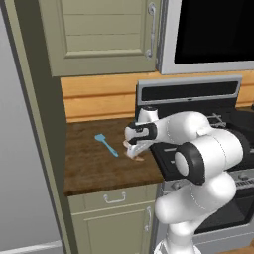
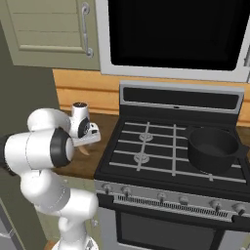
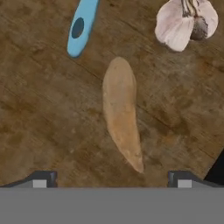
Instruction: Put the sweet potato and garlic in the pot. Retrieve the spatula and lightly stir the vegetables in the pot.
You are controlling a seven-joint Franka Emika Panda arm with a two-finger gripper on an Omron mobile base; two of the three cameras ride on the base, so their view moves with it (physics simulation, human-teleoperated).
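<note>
One sweet potato (image 3: 121, 116), one garlic (image 3: 186, 22) and one spatula (image 3: 82, 27) are lying on the wooden counter (image 3: 39, 113). The tool (image 3: 111, 178) is hanging wide open, empty, directly over the sweet potato, whose long axis is running away from the fingertips, tapered end nearest them. One pot (image 2: 213, 149) is sitting well apart on the stove (image 2: 156, 146).
</note>
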